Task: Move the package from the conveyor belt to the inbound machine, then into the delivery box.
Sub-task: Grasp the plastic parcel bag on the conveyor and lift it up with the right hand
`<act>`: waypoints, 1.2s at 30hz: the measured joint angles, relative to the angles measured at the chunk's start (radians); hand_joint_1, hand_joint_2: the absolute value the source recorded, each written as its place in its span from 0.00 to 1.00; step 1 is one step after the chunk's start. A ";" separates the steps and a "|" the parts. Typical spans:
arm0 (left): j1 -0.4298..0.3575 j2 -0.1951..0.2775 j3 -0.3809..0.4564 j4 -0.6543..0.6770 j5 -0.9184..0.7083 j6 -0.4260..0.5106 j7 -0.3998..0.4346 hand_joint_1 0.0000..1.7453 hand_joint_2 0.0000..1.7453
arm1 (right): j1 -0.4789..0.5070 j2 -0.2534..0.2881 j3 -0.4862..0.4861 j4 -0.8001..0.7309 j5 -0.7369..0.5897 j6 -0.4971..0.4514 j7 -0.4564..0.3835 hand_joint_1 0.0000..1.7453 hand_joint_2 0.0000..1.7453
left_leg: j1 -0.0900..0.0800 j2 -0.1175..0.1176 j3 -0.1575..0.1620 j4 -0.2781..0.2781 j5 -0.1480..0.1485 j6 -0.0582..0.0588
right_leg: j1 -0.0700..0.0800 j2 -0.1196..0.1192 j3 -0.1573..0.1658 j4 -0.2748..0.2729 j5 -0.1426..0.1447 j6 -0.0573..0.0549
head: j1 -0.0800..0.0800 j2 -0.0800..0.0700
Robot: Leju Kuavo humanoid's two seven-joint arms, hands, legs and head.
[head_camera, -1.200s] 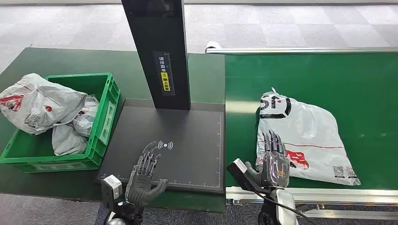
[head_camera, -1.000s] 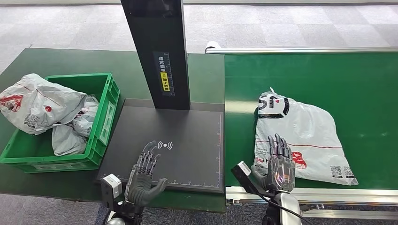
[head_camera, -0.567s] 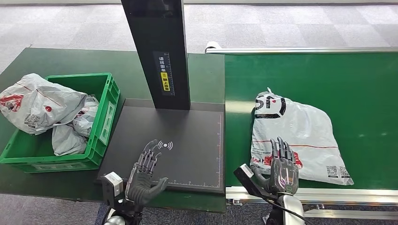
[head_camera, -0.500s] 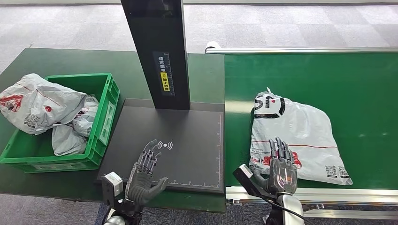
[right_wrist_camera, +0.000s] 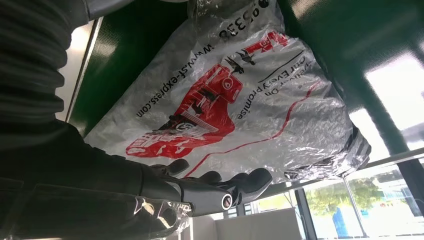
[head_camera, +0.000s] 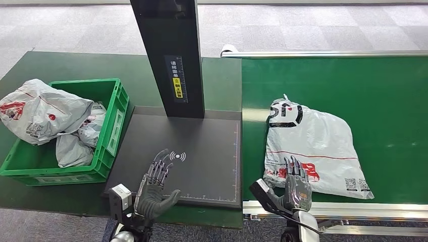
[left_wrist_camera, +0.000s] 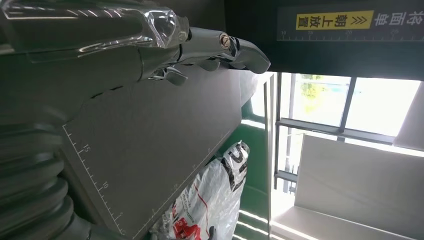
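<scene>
Grey carpet tiles [head_camera: 313, 25] run across the 12 o'clock side of the head view, behind a dark green table [head_camera: 65, 65] and a green conveyor belt [head_camera: 353, 85] edged by a silver rail [head_camera: 353, 209] at 6 o'clock. The white plastic courier package with red print [head_camera: 313, 143] lies flat on the belt at about 4 o'clock. The right hand [head_camera: 297, 185] hovers over its near edge, fingers straight and apart, gripping nothing; contact cannot be told. The black flat inbound machine plate [head_camera: 202, 151] with its upright black column [head_camera: 169, 55] sits at centre; the left hand [head_camera: 154, 189] is spread, empty, over its near edge. At 9 o'clock a green plastic delivery crate [head_camera: 113, 118] holds grey mailer bags [head_camera: 45, 113].
</scene>
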 joint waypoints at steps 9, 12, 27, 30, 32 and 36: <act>-0.002 0.000 0.000 0.002 0.000 0.000 0.000 0.00 1.00 | -0.017 0.003 -0.006 0.050 -0.006 -0.003 -0.001 0.00 1.00 | 0.000 0.000 0.000 0.000 0.000 0.000 | 0.000 0.000 0.000 0.000 0.000 0.000 | 0.000 0.000; -0.002 0.000 0.000 0.002 0.000 0.000 0.000 0.00 1.00 | -0.019 0.003 -0.006 0.058 -0.007 -0.003 -0.002 0.00 1.00 | 0.000 0.000 0.000 0.000 0.000 0.000 | 0.000 0.000 0.000 0.000 0.000 0.000 | 0.000 0.000; -0.005 0.000 0.000 0.003 0.001 0.001 0.000 0.00 1.00 | -0.023 0.004 -0.006 0.075 0.008 -0.004 0.008 0.00 1.00 | 0.000 0.000 0.000 0.000 0.000 0.000 | 0.000 0.000 0.000 0.000 0.000 0.000 | 0.000 0.000; -0.011 0.000 0.000 0.008 0.005 0.002 0.000 0.00 1.00 | -0.028 0.004 -0.006 0.076 0.016 -0.004 0.019 0.00 1.00 | 0.000 0.000 0.000 0.000 0.000 0.000 | 0.000 0.000 0.000 0.000 0.000 0.000 | 0.000 0.000; -0.015 0.000 0.000 0.010 0.008 0.002 0.000 0.00 1.00 | -0.032 0.003 -0.006 0.078 0.021 -0.005 0.025 0.00 1.00 | 0.000 0.000 0.000 0.000 0.000 0.000 | 0.000 0.000 0.000 0.000 0.000 0.000 | 0.000 0.000; -0.021 0.000 -0.001 0.016 0.010 0.002 0.001 0.00 1.00 | -0.034 0.002 -0.007 0.087 0.029 -0.017 0.050 0.93 1.00 | 0.000 0.000 0.000 0.000 0.000 0.000 | 0.000 0.000 0.000 0.000 0.000 0.000 | 0.000 0.000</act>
